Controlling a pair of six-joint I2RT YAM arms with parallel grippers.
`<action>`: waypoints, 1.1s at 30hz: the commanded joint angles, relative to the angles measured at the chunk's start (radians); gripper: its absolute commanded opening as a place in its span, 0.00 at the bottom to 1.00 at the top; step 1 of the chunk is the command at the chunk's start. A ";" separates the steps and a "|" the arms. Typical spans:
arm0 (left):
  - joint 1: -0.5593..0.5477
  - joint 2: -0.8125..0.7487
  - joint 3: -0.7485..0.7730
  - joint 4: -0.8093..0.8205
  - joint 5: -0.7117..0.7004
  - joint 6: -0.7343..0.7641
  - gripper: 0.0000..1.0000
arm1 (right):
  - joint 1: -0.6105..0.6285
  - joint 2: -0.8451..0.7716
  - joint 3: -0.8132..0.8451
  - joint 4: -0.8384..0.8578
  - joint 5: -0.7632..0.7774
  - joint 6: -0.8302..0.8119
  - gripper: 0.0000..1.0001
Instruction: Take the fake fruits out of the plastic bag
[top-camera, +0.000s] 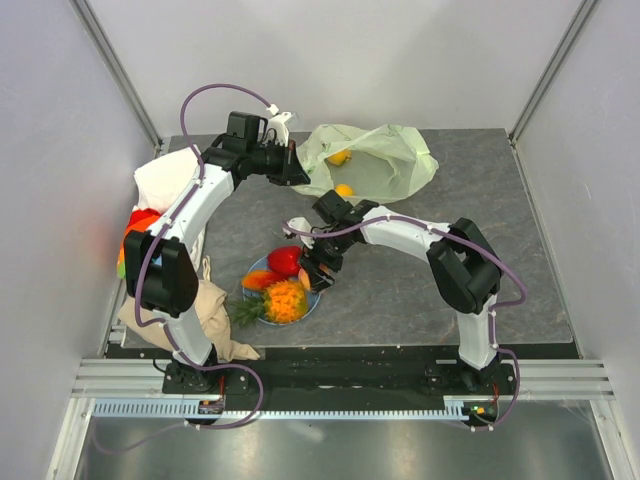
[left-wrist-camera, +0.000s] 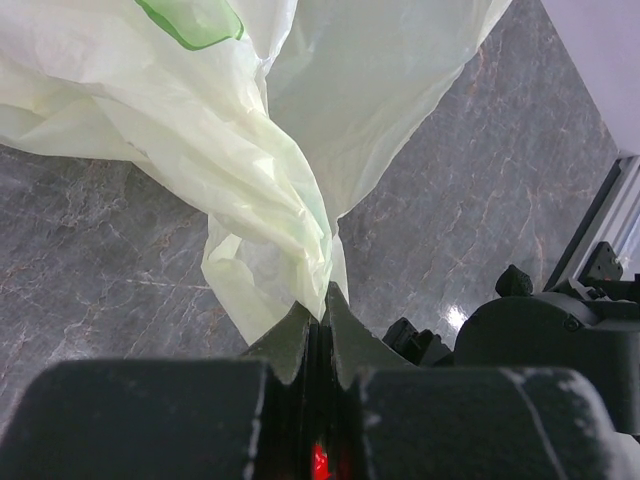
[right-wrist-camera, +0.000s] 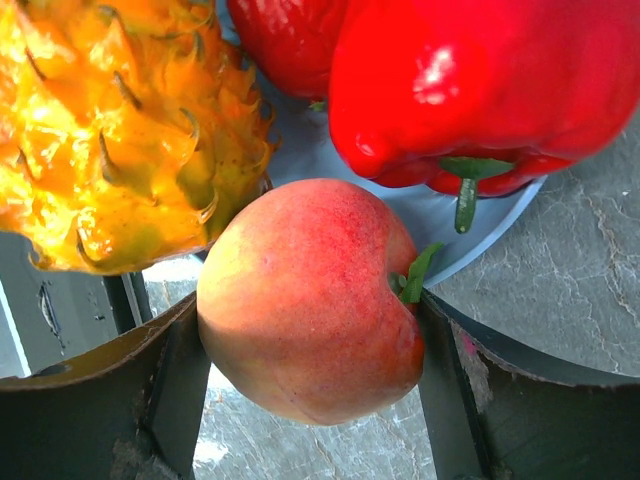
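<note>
My left tool (left-wrist-camera: 322, 300) is clamped fully shut on a twisted fold of the thin translucent pale yellow-green plastic bag (left-wrist-camera: 260, 170), which lies crumpled at the far side of the grey stone-patterned table (top-camera: 520, 260). My right tool (right-wrist-camera: 310, 400) stands wide with the glossy pink-orange plastic peach (right-wrist-camera: 305, 300) between its fingers, both pressing on its skin, so I count it as held. The peach hangs over the right rim of the round light-blue plate (right-wrist-camera: 470, 235), just beside the spiky orange plastic pineapple (right-wrist-camera: 120, 130) and the shiny red plastic pepper (right-wrist-camera: 480, 80), which both rest on the plate. Two yellow-orange round plastic fruits (top-camera: 340, 157) show at the bag: one through the film, the other at its near edge, and I cannot tell whether that one is inside or just out. By my reading the peach is about to be set down, with those two left to fetch. My worry is the release: the peach sits over the rim rather than the plate's middle, so it could roll onto the table or nudge the pineapple. The left pinch holds only a thin gather of film, so a hard pull could tear it or let it slip, and tilting the bag could send the round fruits rolling away.
</note>
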 joint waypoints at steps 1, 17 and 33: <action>0.004 -0.039 0.007 0.020 -0.004 0.046 0.01 | 0.009 0.038 0.034 0.000 0.030 0.017 0.63; 0.004 -0.032 0.007 0.019 0.001 0.046 0.01 | 0.009 0.026 0.014 0.018 0.051 0.017 0.98; 0.004 -0.007 0.046 0.020 0.022 0.040 0.02 | -0.027 -0.135 0.014 -0.196 -0.013 -0.246 0.98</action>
